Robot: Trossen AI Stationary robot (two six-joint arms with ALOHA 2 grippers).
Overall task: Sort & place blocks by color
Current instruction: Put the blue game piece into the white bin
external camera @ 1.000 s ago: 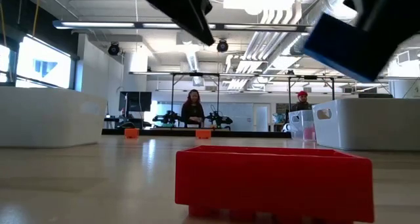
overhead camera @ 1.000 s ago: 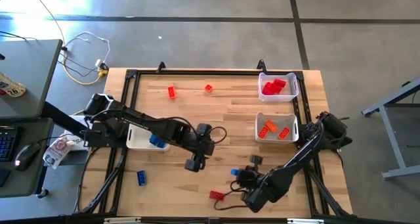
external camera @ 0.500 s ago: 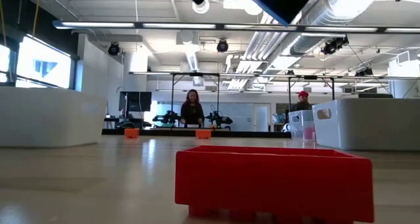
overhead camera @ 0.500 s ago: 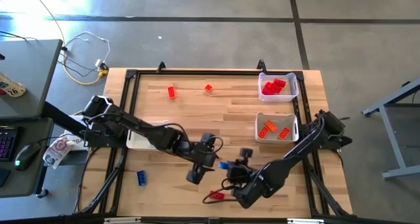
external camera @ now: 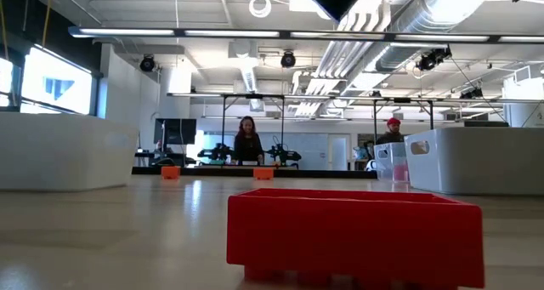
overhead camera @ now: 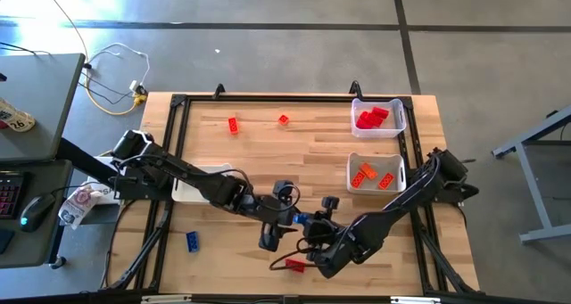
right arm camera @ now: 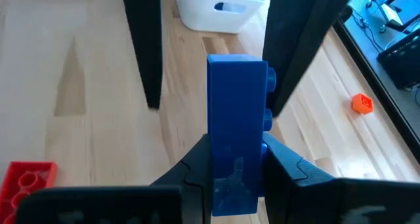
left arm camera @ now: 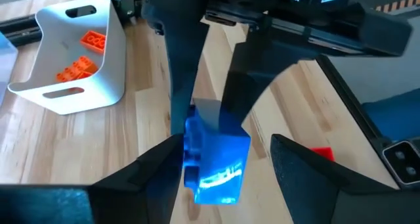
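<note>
— Both arms have drawn together over the lower middle of the high view since a second ago, haven't they?

— Yes. Earlier the right claw (overhead camera: 308, 222) was nearer the lower right with the blue block (overhead camera: 304, 221); now it meets the left claw (overhead camera: 287, 217) just left of it, above the counter (overhead camera: 312, 152).

— How do the claws stand?

— The right claw is clamped tight on the blue block; in its wrist view the block (right arm camera: 236, 161) stands on end between its fingers (right arm camera: 197, 161). The left claw is part open, one finger (left arm camera: 164, 161) to each side of the same block (left arm camera: 215, 159); I cannot tell whether they touch it.

— And the other blocks?

— A red block (overhead camera: 294, 266) lies on the counter at the lower middle, just below the claws; the low view shows it close up (external camera: 353, 235). A blue block (overhead camera: 192, 242) lies at the lower left. Two small ones sit in the upper middle: a red block (overhead camera: 233, 125) and an orange block (overhead camera: 284, 119).

— The bins?

— On the right of the high view, a white bin (overhead camera: 399, 117) holds red blocks (overhead camera: 372, 118), and below it another white bin (overhead camera: 353, 166) holds orange blocks (overhead camera: 376, 177). A third white bin (overhead camera: 183, 193) sits on the left, mostly under the left arm.

— Anyone in the room?

— Two people (external camera: 247, 139) stand far back in the low view.
</note>
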